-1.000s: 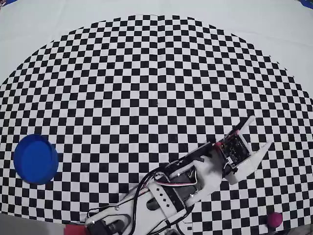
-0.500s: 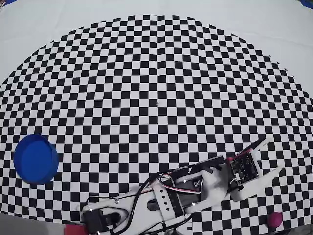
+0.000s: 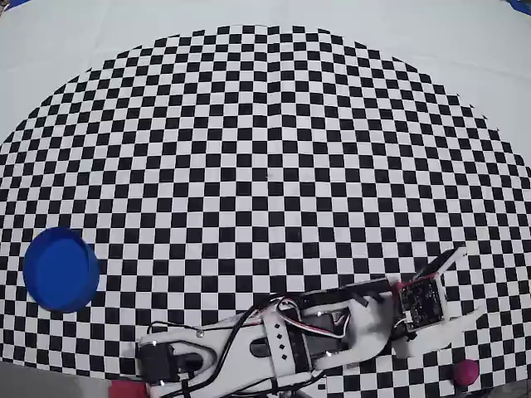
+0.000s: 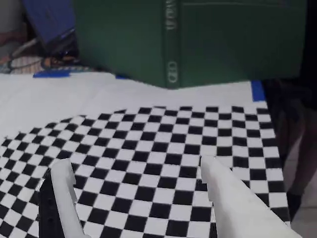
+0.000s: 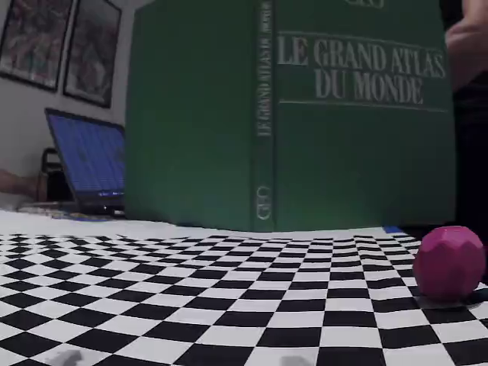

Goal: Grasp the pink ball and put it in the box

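The pink ball (image 3: pixel 465 371) lies at the bottom right of the checkered mat in the overhead view, and sits low right in the fixed view (image 5: pixel 450 261). The box is a round blue container (image 3: pixel 60 269) at the mat's left edge. My gripper (image 3: pixel 470 282) is open and empty, pointing right, with its tips a little above the ball as that view shows it and apart from it. In the wrist view the gripper (image 4: pixel 134 166) has white fingers (image 4: pixel 64 191) spread wide over bare mat, and the ball is out of view there.
A large green atlas (image 5: pixel 290 114) stands upright beyond the mat's far edge, also in the wrist view (image 4: pixel 188 39). A laptop (image 5: pixel 85 164) sits to its left. The arm's body (image 3: pixel 274 340) lies along the bottom edge. A small pinkish-red thing (image 3: pixel 124 388) shows at that edge.
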Motion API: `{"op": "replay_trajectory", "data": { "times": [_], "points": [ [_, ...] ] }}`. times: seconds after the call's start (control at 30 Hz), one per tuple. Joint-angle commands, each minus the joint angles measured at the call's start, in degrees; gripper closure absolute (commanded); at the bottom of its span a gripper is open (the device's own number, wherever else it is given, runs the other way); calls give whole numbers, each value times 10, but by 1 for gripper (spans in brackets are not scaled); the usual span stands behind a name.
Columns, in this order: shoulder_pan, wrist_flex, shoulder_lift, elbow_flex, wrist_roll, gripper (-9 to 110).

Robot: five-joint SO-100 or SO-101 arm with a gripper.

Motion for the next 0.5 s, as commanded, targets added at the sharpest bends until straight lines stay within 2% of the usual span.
{"op": "replay_trajectory", "data": {
  "times": [0.0,0.47],
  "points": [
    [19,-6,-2,4,-5,71],
    [103,-7,-1,4,-5,72]
  ]
}}
